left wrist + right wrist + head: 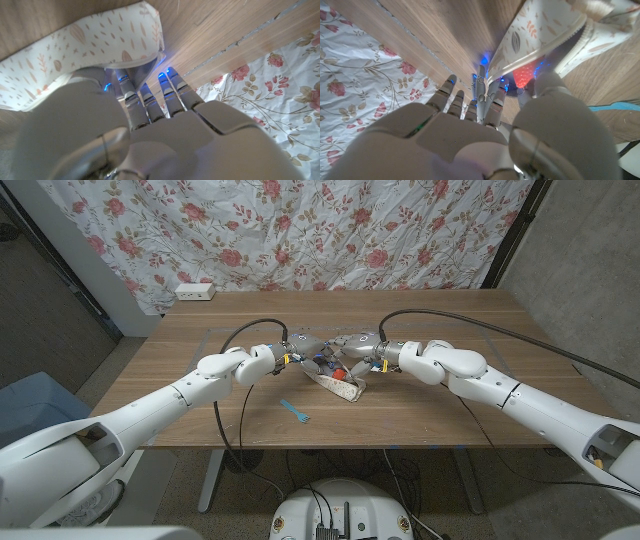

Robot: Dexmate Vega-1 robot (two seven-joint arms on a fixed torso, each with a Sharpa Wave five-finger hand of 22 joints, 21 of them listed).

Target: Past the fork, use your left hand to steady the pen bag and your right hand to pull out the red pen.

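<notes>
On wood table [200, 420], L hand [296, 352] fingers grip pen bag [338, 385]; R hand [352, 347] pinches red pen [340, 374].

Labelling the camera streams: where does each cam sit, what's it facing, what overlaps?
Head view: above, looking down at the wooden table; both arms, left hand, right hand, fork.
Left wrist view: behind the left hand, facing the pen bag.
Right wrist view: behind the right hand, facing the bag's opening, red pen.
Shared: pen bag, table.
</notes>
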